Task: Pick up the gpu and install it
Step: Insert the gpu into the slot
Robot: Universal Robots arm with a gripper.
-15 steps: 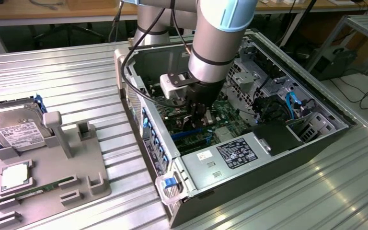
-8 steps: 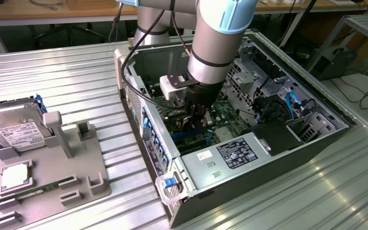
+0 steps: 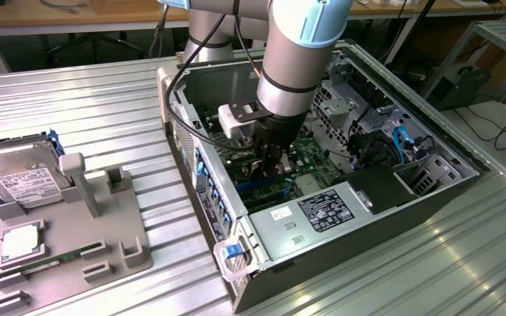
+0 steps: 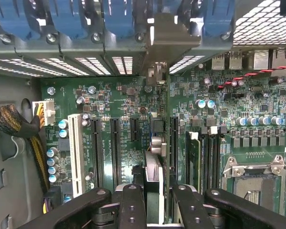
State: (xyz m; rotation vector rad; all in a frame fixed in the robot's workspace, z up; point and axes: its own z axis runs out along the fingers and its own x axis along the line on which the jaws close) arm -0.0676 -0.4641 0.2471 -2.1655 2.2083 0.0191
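My gripper (image 3: pixel 271 163) reaches down into the open computer case (image 3: pixel 341 263), just above the green motherboard (image 3: pixel 302 178). In the wrist view the gripper (image 4: pixel 157 210) is shut on the gpu (image 4: pixel 155 181). The card shows edge-on between the two black fingers (image 4: pixel 131 205) and stands on edge over the motherboard (image 4: pixel 124 105), among the black expansion slots (image 4: pixel 115 148). Its silver bracket (image 4: pixel 169 38) lies against the case's rear slot wall, between the blue latches (image 4: pixel 66 19). In the exterior view the arm hides most of the card.
A grey tray (image 3: pixel 103 230) at the exterior view's left holds a silver hard drive (image 3: pixel 24 178), a processor chip (image 3: pixel 22 240) and a green memory stick (image 3: pixel 55 260). Inside the case are the power supply (image 3: pixel 323 210), a white slot (image 4: pixel 76 152), the processor socket (image 4: pixel 255 176) and a cable bundle (image 4: pixel 14 124).
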